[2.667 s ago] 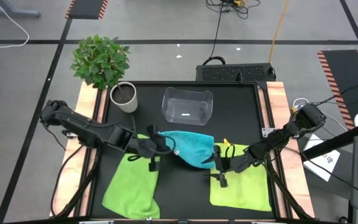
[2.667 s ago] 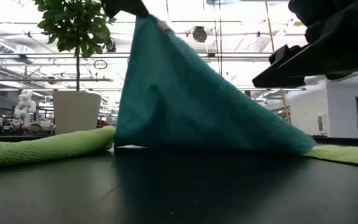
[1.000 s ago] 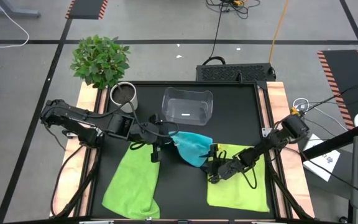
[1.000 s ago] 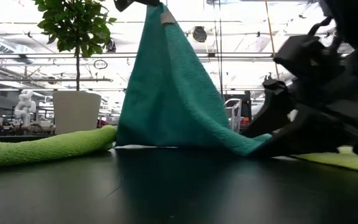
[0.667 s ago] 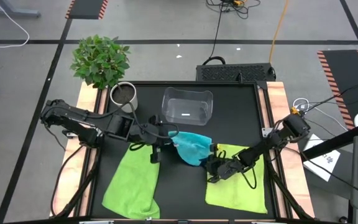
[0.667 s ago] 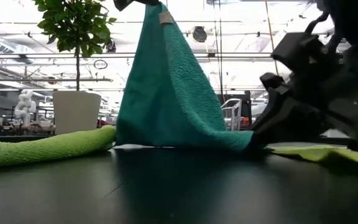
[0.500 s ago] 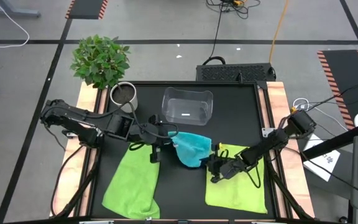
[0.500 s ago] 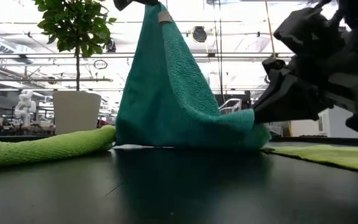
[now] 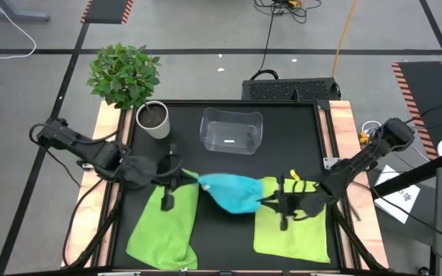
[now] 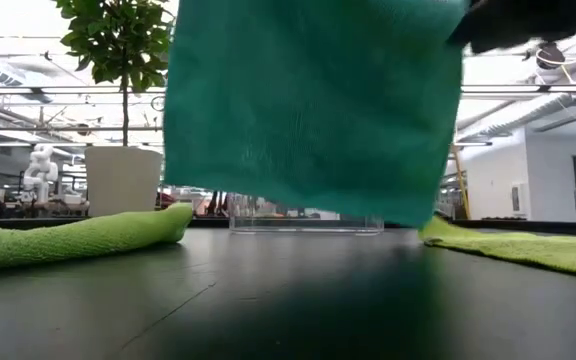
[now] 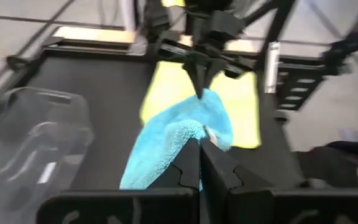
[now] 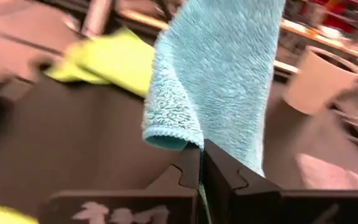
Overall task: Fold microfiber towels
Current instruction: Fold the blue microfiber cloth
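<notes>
Since the earlier frames the blue towel (image 9: pixel 230 190) has left the desk (image 9: pixel 298 130): before, it made a tent with its lower edge lying on the surface, and now the low view shows its bottom edge (image 10: pixel 308 205) hanging free, with the clear bin (image 10: pixel 306 222) visible under it. Both arms have also drawn apart, so the cloth is now stretched between them.

The left pincer (image 9: pixel 191 179) is pressed together on the corner at the 9 o'clock end of the towel, and the right pincer (image 9: pixel 265 202) is pressed together on the corner at the 3 o'clock end, a little toward 4 o'clock. So the long axis of the blue towel runs almost from 9 to 3 across the middle of the desk, slightly tilted, and each arm is close to its own end.

The two green towels lie flat on the desk, the left green towel (image 9: pixel 163 226) at about 7 o'clock and the right green towel (image 9: pixel 294 226) at about 5 o'clock, and the blue one hangs between them, over the inner edge of the right one. The bin (image 9: pixel 231 130) stands at 12 o'clock, well apart. I judge that the next move, laying the blue towel flat for folding, depends on keeping this stretched line level and finding free desk surface under it
</notes>
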Robot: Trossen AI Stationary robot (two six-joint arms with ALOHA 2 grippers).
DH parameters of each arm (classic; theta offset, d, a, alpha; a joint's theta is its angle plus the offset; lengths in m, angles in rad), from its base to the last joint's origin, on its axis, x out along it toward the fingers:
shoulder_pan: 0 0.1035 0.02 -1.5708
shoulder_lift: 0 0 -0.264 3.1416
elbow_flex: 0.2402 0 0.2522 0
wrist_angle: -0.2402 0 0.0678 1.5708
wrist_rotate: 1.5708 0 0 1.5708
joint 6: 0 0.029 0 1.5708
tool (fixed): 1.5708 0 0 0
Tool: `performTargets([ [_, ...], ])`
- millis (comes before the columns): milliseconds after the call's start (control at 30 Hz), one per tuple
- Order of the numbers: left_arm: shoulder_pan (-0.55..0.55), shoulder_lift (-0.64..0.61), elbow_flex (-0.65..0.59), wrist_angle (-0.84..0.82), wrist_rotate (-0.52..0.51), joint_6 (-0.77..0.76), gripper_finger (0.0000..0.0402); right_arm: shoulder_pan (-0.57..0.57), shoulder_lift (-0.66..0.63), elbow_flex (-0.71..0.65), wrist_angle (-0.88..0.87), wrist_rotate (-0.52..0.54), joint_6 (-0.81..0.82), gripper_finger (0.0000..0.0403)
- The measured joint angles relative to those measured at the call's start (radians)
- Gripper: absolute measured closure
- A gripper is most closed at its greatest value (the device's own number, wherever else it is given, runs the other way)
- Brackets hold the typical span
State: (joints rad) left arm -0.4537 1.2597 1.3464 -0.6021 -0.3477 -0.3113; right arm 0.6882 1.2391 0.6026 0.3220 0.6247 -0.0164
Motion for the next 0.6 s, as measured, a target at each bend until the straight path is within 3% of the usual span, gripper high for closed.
performTargets([
  [400, -0.241, 0.077, 0.000, 0.168, -0.118, -0.069, 0.0399, 0.155, -0.012, 0.100, -0.041, -0.012, 0.152, 0.0403],
  [600, -0.237, 0.079, 0.000, 0.145, -0.183, -0.069, 0.0400, 0.145, -0.053, 0.132, -0.091, -0.047, 0.238, 0.0403],
])
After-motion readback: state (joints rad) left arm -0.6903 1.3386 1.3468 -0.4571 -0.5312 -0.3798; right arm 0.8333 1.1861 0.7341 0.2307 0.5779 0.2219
